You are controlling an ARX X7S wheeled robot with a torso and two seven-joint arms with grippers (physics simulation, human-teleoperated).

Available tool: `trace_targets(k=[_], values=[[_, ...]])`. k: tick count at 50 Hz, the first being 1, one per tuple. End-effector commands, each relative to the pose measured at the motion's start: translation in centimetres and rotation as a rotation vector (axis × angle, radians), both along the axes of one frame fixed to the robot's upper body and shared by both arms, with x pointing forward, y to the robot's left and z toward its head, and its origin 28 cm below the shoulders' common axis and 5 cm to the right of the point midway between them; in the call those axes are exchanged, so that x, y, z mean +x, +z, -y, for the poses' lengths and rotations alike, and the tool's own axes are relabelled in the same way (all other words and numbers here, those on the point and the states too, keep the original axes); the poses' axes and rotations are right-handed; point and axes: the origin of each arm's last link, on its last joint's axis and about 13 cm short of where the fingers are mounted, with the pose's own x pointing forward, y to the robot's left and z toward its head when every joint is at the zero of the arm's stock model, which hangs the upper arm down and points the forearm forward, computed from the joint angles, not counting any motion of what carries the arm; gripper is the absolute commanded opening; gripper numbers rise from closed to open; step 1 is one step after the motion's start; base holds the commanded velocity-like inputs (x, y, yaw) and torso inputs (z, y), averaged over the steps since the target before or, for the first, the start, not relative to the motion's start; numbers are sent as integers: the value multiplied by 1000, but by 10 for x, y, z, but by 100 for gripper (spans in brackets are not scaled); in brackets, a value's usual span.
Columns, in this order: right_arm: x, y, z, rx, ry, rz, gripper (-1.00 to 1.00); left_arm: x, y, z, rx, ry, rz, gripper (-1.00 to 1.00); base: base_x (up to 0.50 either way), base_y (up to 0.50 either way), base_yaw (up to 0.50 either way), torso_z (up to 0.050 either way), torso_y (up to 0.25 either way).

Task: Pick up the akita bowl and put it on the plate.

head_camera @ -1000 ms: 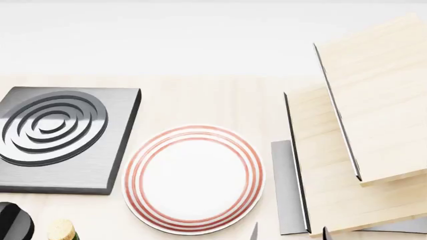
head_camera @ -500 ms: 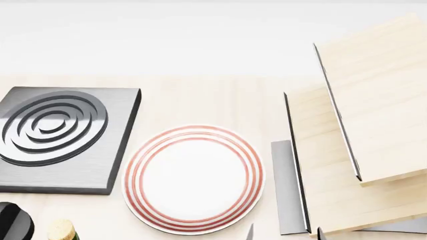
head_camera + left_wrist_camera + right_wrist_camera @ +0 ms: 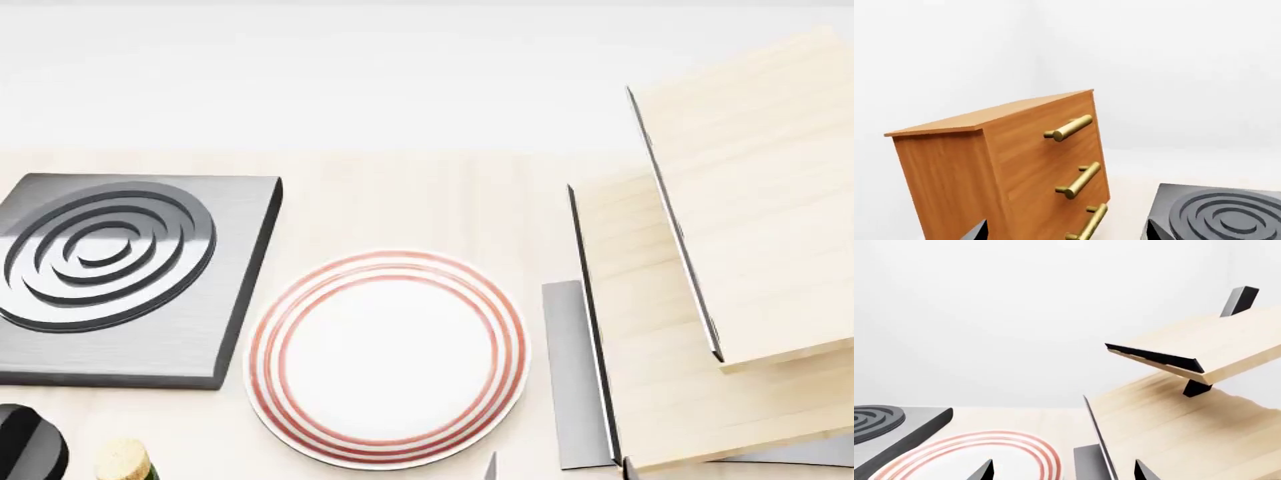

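Note:
The akita bowl is out of view in every frame. The plate (image 3: 387, 358), white with red rings round its rim, lies flat on the light wood table with nothing on it; its edge also shows in the right wrist view (image 3: 981, 447). My right gripper (image 3: 1064, 473) is open and empty, and hovers on the near side of the plate and the rack's grey base. Only its two fingertips (image 3: 491, 467) peek in at the head view's bottom edge. My left gripper (image 3: 1065, 235) is open and empty, facing a wooden drawer cabinet.
A dark grey square burner (image 3: 114, 275) sits left of the plate. A pale wooden rack with slanted shelves (image 3: 721, 270) stands on the right. An orange-brown cabinet with brass handles (image 3: 1007, 170) is near the left gripper. A cork-topped bottle (image 3: 123, 460) and a black rounded shape (image 3: 27, 445) show at the bottom left.
The right gripper's fingertips have shifted left along the head view's bottom edge, towards the plate. Plate, burner and rack have not moved.

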Motion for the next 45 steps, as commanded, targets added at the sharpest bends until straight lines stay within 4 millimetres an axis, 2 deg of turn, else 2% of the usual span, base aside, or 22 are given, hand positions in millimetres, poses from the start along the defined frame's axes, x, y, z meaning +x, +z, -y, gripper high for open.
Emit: trace_targets(k=[1,14,23,45], values=[[1,-2,-1,-2,2,-6,100,-3,-4,-2,-54,-59,-108,100,0,0,0,0,0],[3,-4,-1,-5,4,-14,100,-5,-5,-7,-154,-68,-199,100,0,0,0,0,0],[4,-7,-1,-5,3,-22,100,-2,-17,-10,-271,-34,-384,100,0,0,0,0,0],[7,-11,-3,-12,2,-35,100,-4,-27,-14,-256,-10,-605,100,0,0,0,0,0]])
